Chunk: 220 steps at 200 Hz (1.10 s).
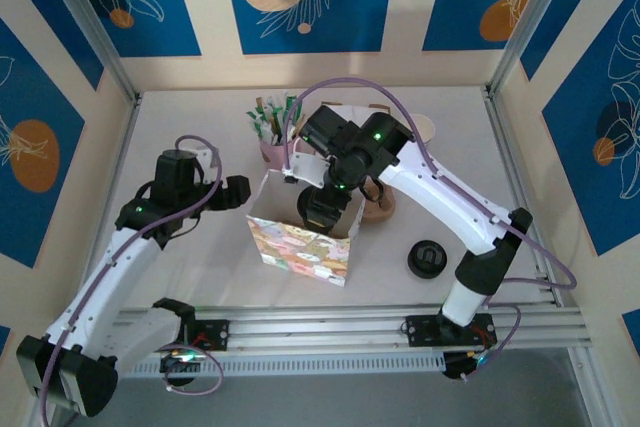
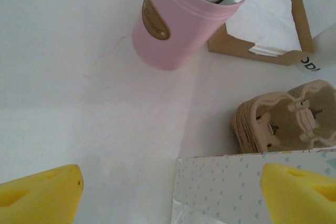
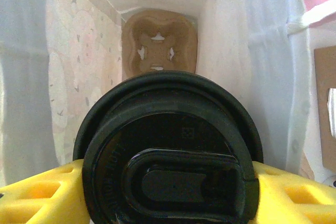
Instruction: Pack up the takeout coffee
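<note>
The takeout coffee [image 3: 170, 150] shows as a round black lid with my right gripper [image 3: 170, 182] shut on it, a yellow pad [image 3: 37, 195] on each side. It hangs inside the patterned paper bag [image 1: 300, 245], above a brown cup carrier [image 3: 159, 45] lying on the bag's bottom. From above, the right gripper [image 1: 322, 209] reaches down into the bag's mouth and hides the cup. My left gripper [image 1: 238, 192] is open just left of the bag. In the left wrist view its yellow fingers [image 2: 42, 195] stand wide apart with the bag's corner [image 2: 231, 187] between them.
A pink cup [image 1: 272, 147] of utensils stands behind the bag, with a cardboard napkin box [image 2: 262, 30] beside it. A stack of brown carriers [image 2: 286, 121] sits right of the bag. A loose black lid [image 1: 427, 257] lies at the front right.
</note>
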Tool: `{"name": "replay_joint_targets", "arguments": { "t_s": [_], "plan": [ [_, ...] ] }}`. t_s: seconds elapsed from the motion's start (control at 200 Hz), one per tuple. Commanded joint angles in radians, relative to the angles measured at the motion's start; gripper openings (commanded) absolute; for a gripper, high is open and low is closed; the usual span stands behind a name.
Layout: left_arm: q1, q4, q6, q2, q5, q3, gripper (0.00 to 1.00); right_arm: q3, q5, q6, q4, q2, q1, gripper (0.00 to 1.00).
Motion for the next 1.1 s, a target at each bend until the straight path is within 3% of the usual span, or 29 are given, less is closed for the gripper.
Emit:
{"name": "replay_joint_targets", "arguments": {
  "t_s": [0.0, 0.745, 1.096],
  "plan": [
    [0.001, 0.057, 0.030, -0.012, 0.010, -0.001, 0.88, -0.004, 0.011, -0.018, -0.013, 0.022, 0.011, 0.54],
    [0.045, 0.098, 0.022, -0.038, 0.063, -0.040, 0.91, -0.098, -0.077, -0.040, 0.026, 0.038, 0.035, 0.54],
    [0.067, 0.058, 0.027, -0.034, 0.118, 0.056, 0.95, -0.172, -0.090, -0.042, 0.062, 0.010, 0.035, 0.54]
  ]
}}
